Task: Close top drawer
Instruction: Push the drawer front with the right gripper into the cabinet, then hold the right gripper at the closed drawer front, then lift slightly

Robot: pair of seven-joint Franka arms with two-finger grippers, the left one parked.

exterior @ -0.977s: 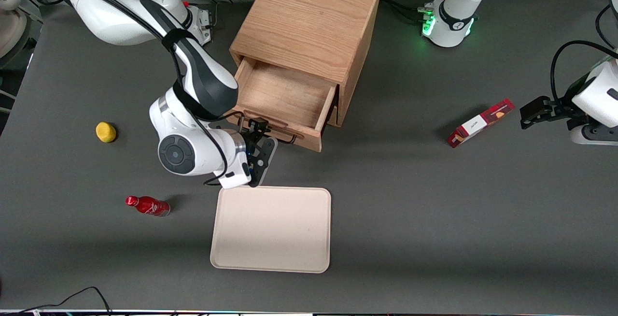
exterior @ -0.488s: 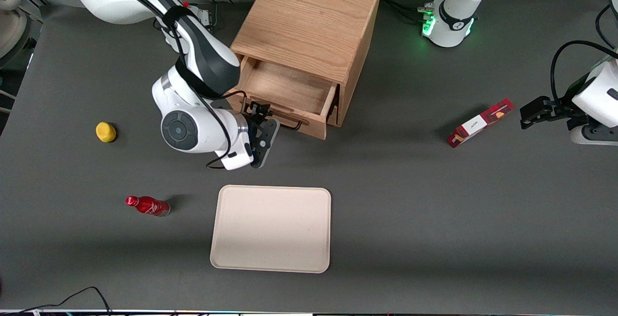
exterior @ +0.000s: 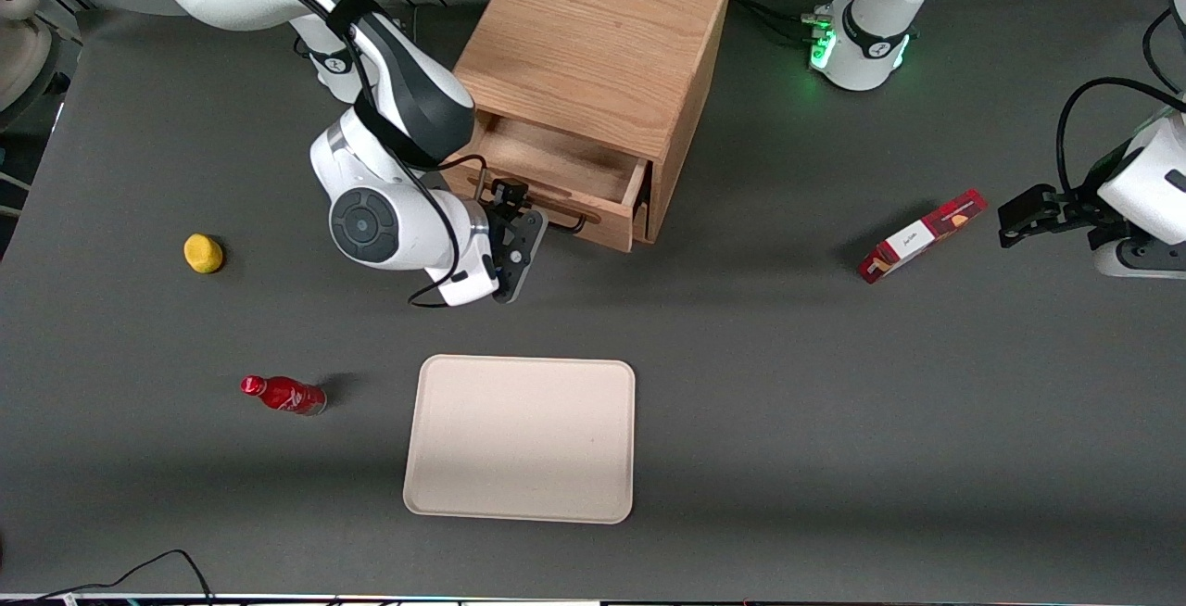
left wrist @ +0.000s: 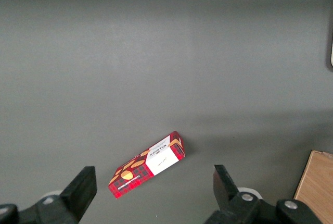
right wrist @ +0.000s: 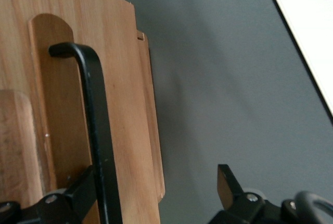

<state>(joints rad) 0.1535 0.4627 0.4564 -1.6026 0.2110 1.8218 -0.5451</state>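
Cream tray [exterior: 520, 439] nearest the front camera; red bottle [exterior: 283, 395] lying on its side; yellow lemon [exterior: 203, 253]; red box [exterior: 922, 235] toward the parked arm's end.

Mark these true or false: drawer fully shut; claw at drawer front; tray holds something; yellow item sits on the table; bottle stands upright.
1. The top drawer is fully shut. False: it is partly open.
2. The claw is at the drawer front by the handle. True.
3. The tray holds something. False: nothing lies on it.
4. A yellow item sits on the table. True.
5. The red bottle stands upright. False: it lies on its side.
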